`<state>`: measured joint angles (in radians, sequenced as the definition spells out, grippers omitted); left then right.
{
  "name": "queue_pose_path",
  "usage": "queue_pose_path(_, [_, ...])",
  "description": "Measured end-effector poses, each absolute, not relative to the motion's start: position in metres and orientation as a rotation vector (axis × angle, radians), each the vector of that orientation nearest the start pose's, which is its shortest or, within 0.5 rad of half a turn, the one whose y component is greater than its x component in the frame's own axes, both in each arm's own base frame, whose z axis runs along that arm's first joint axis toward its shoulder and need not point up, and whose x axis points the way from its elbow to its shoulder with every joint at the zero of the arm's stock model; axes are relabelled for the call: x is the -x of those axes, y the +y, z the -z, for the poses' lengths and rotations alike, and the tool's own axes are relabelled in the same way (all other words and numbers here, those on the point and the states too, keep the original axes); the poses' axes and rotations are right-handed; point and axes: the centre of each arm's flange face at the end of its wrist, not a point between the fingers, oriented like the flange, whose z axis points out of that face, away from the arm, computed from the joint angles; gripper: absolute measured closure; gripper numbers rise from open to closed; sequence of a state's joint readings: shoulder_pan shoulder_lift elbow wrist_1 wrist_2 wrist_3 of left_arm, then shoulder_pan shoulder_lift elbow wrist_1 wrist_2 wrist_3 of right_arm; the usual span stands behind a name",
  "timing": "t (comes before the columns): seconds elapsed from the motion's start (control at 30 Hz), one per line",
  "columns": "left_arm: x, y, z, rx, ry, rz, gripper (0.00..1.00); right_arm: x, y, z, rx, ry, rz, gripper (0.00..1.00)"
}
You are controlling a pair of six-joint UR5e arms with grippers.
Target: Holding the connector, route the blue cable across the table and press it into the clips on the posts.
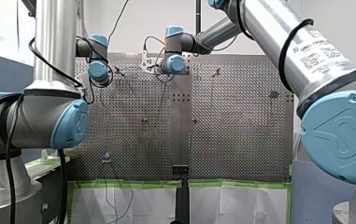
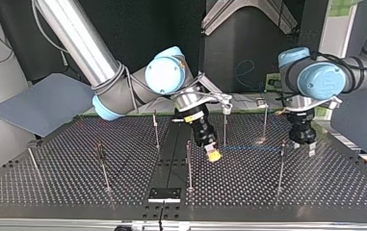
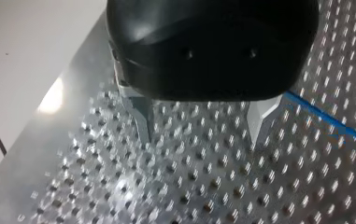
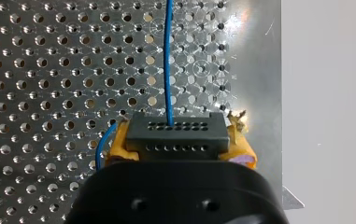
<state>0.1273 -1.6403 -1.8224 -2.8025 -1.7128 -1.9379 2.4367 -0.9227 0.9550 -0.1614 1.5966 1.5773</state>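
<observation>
Clamping the dark connector (image 4: 175,137) between its yellow pads (image 4: 243,150), my right gripper (image 2: 213,155) is tilting down over the middle of the perforated table (image 2: 51,187). Its arm is slanting in from the top view's left, above posts (image 2: 103,166) that are carrying no cable. So the grasp is done, and by my reading the routing is only beginning. From the connector the blue cable (image 2: 248,147) is running rightward low over the holes and passing near the further posts, and I cannot see it sitting in any of the clips (image 2: 260,101). Routing it across and pressing it in is looking like all the work left. At the view's right my left gripper (image 3: 200,135) is pointing straight down, metal fingers (image 3: 143,122) apart and holding nothing, with the cable lying just beside it.
</observation>
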Motion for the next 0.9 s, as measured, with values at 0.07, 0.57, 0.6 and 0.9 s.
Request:
queue_pose_path(0.07, [-0.503,-0.059,-0.366,0.485,1.488,0.105,0.0,-0.664,-0.392,-0.402,-1.663,-0.645,-1.899,1.0])
queue_pose_path(0.57, [-0.439,-0.076,-0.375,0.436,1.494,0.154,0.0,-0.665,-0.389,-0.402,-1.674,-0.648,-1.898,1.0])
queue_pose_path(0.6, [-0.437,-0.078,-0.378,0.431,1.49,0.155,0.0,-0.665,-0.389,-0.402,-1.675,-0.648,-1.898,1.0])
queue_pose_path(0.9, [-0.413,-0.101,-0.403,0.327,1.486,0.196,0.0,-0.663,-0.391,-0.401,-1.674,-0.663,-1.883,1.0])
